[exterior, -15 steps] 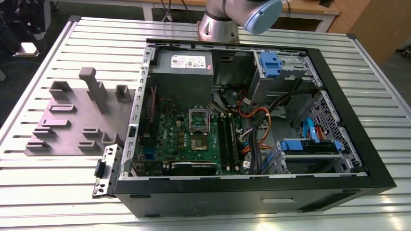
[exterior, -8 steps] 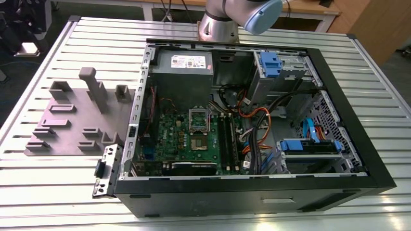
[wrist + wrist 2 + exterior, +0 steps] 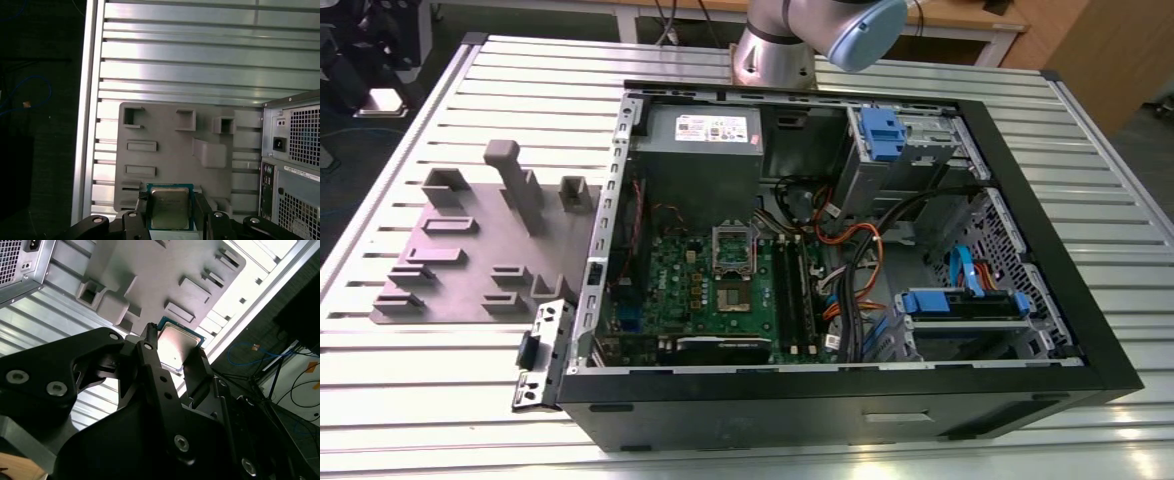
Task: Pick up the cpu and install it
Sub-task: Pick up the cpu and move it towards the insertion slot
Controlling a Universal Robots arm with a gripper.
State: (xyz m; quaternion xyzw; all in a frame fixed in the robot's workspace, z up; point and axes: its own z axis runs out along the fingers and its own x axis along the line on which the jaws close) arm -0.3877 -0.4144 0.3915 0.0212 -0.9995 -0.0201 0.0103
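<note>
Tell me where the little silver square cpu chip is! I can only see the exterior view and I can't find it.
Observer: In both wrist views, the small flat square silver cpu is gripped between the fingers of the black end effector.
Operator: Is it over the open computer?
Observer: No. In the first wrist view the cpu lines up with the edge of the grey plastic slotted tray, off to one side of the computer case's perforated metal back panel.
Operator: Which side of the chip shows?
Observer: The second wrist view shows its dull metal top, with a thin green edge around it.
</note>
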